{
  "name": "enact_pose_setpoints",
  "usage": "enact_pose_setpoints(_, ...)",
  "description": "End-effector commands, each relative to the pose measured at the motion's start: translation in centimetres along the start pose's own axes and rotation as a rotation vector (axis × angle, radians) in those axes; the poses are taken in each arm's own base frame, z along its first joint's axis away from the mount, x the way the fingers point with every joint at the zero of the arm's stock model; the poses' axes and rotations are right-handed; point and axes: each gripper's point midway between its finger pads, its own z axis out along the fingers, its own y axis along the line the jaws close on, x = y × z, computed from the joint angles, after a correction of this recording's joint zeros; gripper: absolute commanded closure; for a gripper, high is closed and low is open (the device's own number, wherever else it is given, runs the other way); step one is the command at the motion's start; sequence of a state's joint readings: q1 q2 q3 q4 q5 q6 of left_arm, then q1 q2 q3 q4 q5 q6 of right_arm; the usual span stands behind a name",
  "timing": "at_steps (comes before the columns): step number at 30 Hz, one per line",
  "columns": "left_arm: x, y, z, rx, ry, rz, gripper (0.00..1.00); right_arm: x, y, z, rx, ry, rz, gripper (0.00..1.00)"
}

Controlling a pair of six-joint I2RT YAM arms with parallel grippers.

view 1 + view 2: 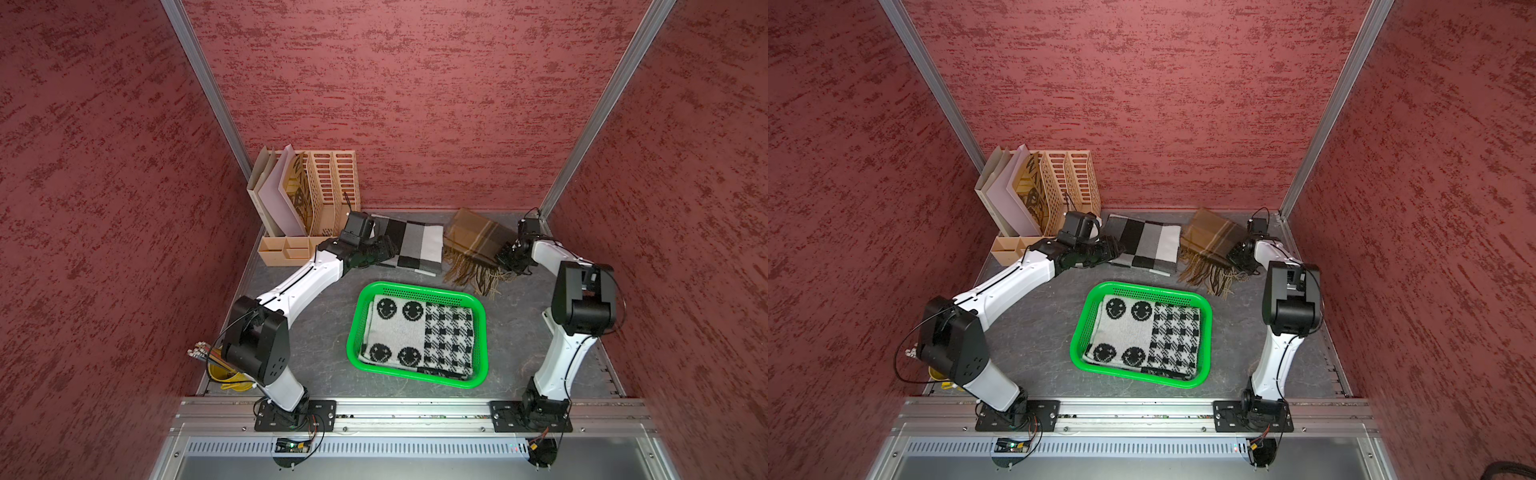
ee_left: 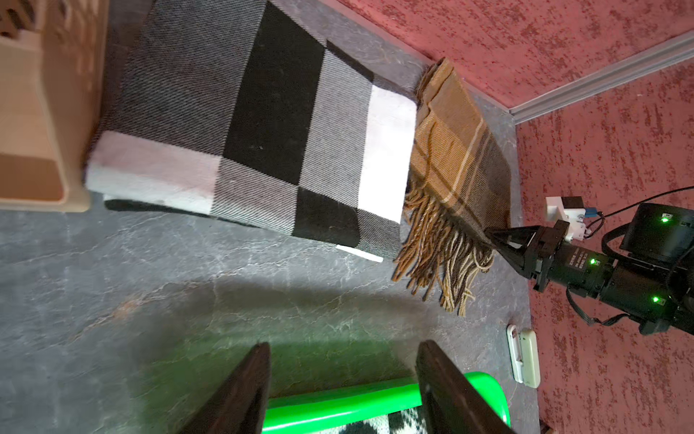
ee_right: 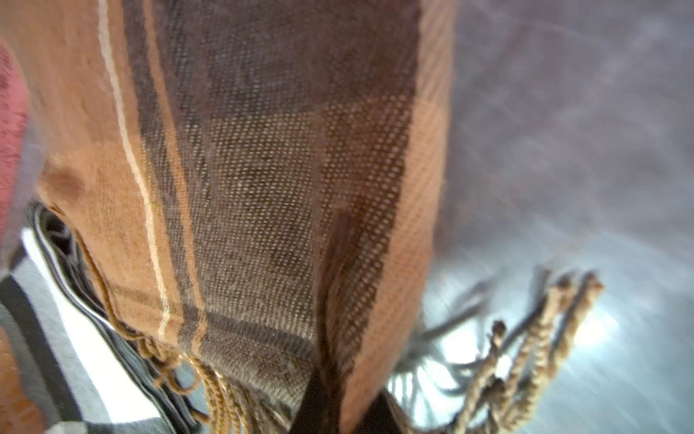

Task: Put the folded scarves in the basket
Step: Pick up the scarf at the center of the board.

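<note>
The basket [image 1: 352, 340] [image 1: 1076, 345] sits on the grey tabletop between the two arms, nearer their bases than the back wall. A folded smiley-face scarf [image 1: 415, 336] [image 1: 1142, 336] lies flat inside it, four black grinning faces on one half and a black-and-white houndstooth check on the other. Beyond the basket, near the back wall, two more folded scarves lie side by side. One is a checked scarf [image 1: 415, 245] [image 1: 1150, 245] [image 2: 263, 124] in black, grey and white blocks. Touching its edge is a brown plaid scarf [image 1: 471, 237] [image 1: 1210, 235] [image 2: 458, 150] [image 3: 263, 188] whose fringe trails over the tabletop toward the basket. The right gripper [image 1: 505, 259] [image 1: 1237, 255] [image 2: 492, 238] is down at the outer fringed corner of the brown plaid scarf. Its jaws are pinched together on the cloth just above the tassels, and the right wrist view is filled by the weave rising from the fingertips. The left gripper [image 1: 384, 251] [image 1: 1113, 249] [image 2: 343, 345] reaches across at the near corner of the checked scarf, on the file-organiser side. Its two dark fingers [image 2: 244, 390] stand well apart with nothing between them, and the green basket rim shows past them. In both top views a beige slotted file organiser [image 1: 332, 187] [image 1: 1067, 183] with folders stands in the back corner behind the left arm.
</note>
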State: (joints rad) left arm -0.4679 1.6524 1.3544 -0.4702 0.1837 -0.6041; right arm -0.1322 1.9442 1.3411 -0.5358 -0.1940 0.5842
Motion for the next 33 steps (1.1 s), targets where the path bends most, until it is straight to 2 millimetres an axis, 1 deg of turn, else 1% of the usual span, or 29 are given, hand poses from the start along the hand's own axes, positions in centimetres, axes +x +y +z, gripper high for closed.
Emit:
enact_pose_setpoints(1, 0.1, -2.4, 0.9, 0.039, 0.006, 0.053, 0.35, 2.4, -3.6, -1.7, 0.116, -0.003, -0.026, 1.0)
enact_pose_setpoints(5, 0.6, -5.2, 2.1, 0.076, 0.026, 0.106, 0.34, 4.6, -6.0, -3.9, 0.165, -0.032, -0.018, 1.0)
enact_pose_setpoints(8, 1.2, -7.8, 3.5, 0.116, 0.047, 0.161, 0.32, 5.8, -7.1, -5.5, 0.179, -0.041, 0.0, 1.0)
enact_pose_setpoints(10, 1.8, -9.6, 4.9, 0.145, 0.07, 0.209, 0.3, 6.4, -8.3, -6.6, 0.219, -0.06, 0.019, 1.0)
enact_pose_setpoints(11, 2.1, -10.5, 5.4, 0.159, 0.077, 0.233, 0.3, 6.6, -9.1, -7.1, 0.242, -0.076, 0.033, 1.0)
enact_pose_setpoints(13, 2.7, -12.3, 7.0, 0.195, 0.096, 0.284, 0.29, 6.4, -10.1, -7.9, 0.253, -0.113, 0.06, 1.0)
enact_pose_setpoints(14, 3.1, -12.9, 7.8, 0.208, 0.108, 0.302, 0.27, 6.3, -10.4, -8.1, 0.252, -0.122, 0.073, 1.0)
enact_pose_setpoints(17, 3.9, -14.7, 10.5, 0.261, 0.145, 0.349, 0.25, 6.1, -10.5, -7.9, 0.235, -0.105, 0.083, 1.0)
enact_pose_setpoints(18, 4.2, -15.2, 11.5, 0.273, 0.157, 0.363, 0.25, 6.1, -10.3, -7.6, 0.229, -0.093, 0.083, 0.93)
enact_pose_setpoints(19, 4.6, -15.3, 12.7, 0.278, 0.174, 0.373, 0.25, 6.0, -10.1, -7.5, 0.22, -0.088, 0.082, 0.77)
enact_pose_setpoints(21, 5.1, -15.6, 14.4, 0.289, 0.196, 0.377, 0.25, 5.6, -9.8, -7.9, 0.211, -0.104, 0.075, 0.56)
enact_pose_setpoints(22, 5.3, -15.8, 15.1, 0.296, 0.204, 0.378, 0.25, 5.3, -9.7, -8.3, 0.211, -0.119, 0.069, 0.48)
enact_pose_setpoints(24, 5.8, -16.2, 16.3, 0.315, 0.21, 0.385, 0.25, 4.4, -9.6, -9.5, 0.229, -0.154, 0.066, 0.37)
enact_pose_setpoints(26, 6.3, -16.5, 17.5, 0.333, 0.223, 0.394, 0.24, 3.6, -9.8, -10.4, 0.255, -0.183, 0.08, 0.35)
enact_pose_setpoints(29, 7.2, -17.1, 19.1, 0.36, 0.244, 0.413, 0.24, 1.9, -10.5, -11.6, 0.279, -0.244, 0.122, 0.34)
enact_pose_setpoints(31, 7.8, -17.4, 19.9, 0.375, 0.25, 0.434, 0.25, 0.1, -9.8, -12.3, 0.242, -0.282, 0.133, 0.35)
enact_pose_setpoints(32, 8.0, -17.3, 20.2, 0.375, 0.249, 0.44, 0.25, -0.7, -9.3, -12.3, 0.225, -0.287, 0.124, 0.37)
enact_pose_setpoints(33, 8.0, -17.3, 20.2, 0.373, 0.244, 0.444, 0.25, -1.4, -8.5, -11.7, 0.207, -0.272, 0.106, 0.39)
